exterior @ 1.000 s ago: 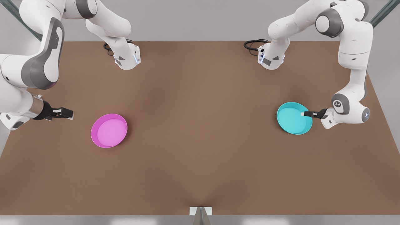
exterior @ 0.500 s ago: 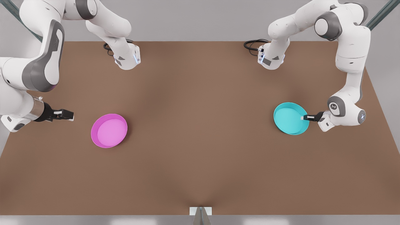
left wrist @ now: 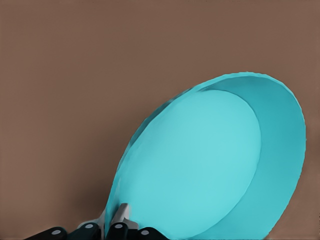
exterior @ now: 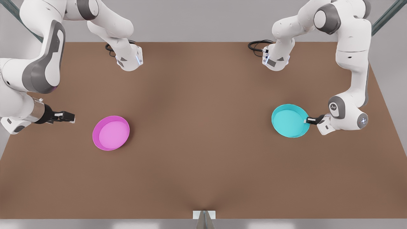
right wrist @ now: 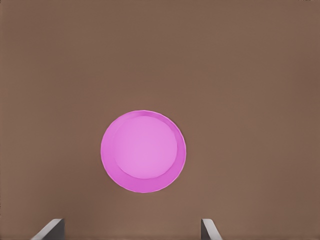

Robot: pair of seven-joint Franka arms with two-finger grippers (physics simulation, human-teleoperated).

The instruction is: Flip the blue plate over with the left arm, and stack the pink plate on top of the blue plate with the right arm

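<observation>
brown table (exterior: pixel 203 159); black cables (exterior: pixel 256 46) coiled at its far edge.

Blue plate (exterior: pixel 289 121) turquoise — pink plate (exterior: pixel 110 133) magenta — table (exterior: pixel 203 165) brown.

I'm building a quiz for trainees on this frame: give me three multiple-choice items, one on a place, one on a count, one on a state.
1. Where is the pink plate in the front view?
A. On the left
B. On the right
C. On top of the blue plate

2. How many plates are on the table?
A. One
B. Two
C. Three

3. What is the left gripper doing?
A. Hanging open, far from both plates
B. Holding the pink plate
C. Gripping the blue plate's rim

Key: 1 A, it lies by the right gripper, which is open and apart from it. 2 B, only the pink one and the blue plate appear. 3 C, the left wrist view shows its fingers clamped on the rim.
</observation>
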